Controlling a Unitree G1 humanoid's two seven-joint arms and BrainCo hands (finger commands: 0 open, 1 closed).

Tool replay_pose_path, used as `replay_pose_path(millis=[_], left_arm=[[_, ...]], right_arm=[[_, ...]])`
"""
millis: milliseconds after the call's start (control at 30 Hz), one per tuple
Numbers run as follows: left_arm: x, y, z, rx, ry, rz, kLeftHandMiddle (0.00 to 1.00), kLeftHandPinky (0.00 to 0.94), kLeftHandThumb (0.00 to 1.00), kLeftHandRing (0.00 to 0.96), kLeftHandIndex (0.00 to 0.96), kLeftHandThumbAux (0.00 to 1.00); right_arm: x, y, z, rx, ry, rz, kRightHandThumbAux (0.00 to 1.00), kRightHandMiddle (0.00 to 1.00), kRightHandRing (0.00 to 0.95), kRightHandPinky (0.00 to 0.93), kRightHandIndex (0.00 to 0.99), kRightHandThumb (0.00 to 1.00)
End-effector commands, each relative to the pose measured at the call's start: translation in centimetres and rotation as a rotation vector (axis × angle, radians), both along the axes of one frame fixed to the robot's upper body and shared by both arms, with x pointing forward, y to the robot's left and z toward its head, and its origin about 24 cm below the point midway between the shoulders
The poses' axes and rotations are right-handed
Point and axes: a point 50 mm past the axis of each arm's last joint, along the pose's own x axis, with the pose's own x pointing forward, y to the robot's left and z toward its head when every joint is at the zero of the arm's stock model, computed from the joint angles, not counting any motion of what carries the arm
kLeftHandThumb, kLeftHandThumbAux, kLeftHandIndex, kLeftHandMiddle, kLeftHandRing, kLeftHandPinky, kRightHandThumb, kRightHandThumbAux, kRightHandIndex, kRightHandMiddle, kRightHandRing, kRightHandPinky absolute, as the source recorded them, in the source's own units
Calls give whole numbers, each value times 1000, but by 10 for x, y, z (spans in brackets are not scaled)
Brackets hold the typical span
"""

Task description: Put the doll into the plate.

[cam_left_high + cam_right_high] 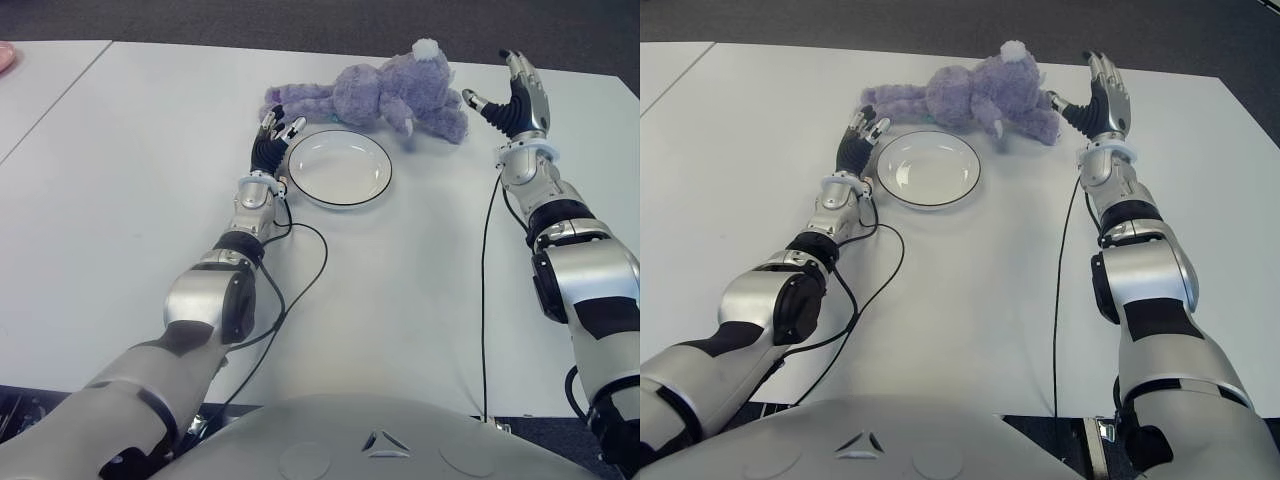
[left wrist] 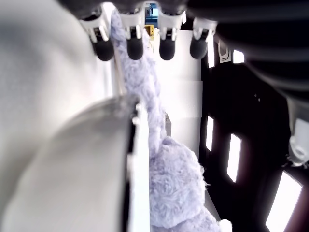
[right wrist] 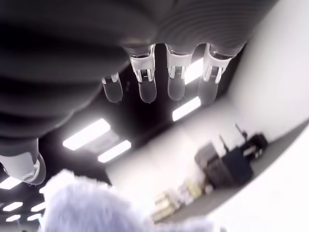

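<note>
Plate on the white table, white with a dark rim, nothing in it. Doll (purple plush, lying on its side) just beyond the plate's rim, from 11 to 1 o'clock, on the tabletop. Left hand at the plate's 9 o'clock, fingers extended, empty, near the doll's legs. Right hand at the doll's 3 o'clock, fingers spread, holding nothing.

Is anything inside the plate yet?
No. The plate shows only its bare white bowl. The purple doll lies on the table just behind it, covering none of the far rim, between the open left hand and right hand.
</note>
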Motion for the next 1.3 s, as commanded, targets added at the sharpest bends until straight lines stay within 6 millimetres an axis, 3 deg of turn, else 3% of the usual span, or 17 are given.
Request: replay_pose_path(millis=[33,867,1033,1300], left_arm=[[-67,-6,-95,-21,473,-7,0,0,0,0,0,498],[-66,-10,-93,-8,470,-17,0,0,0,0,0,492],[-67,-10,-94,-4,468,-20,0,0,0,0,0,482],[-67,-10,-94,-9,468,-16,0,0,0,0,0,481]], right_arm=[[5,11,5,-49,-32,-17,460,0,0,97,0,311],[18,28,30,-157,-19,33,500,0,0,120,0,419],[24,44,35,-186,1,81,484,0,0,121,0,405],[28,72,37,-175,5,171,471,0,2,226,0,410]])
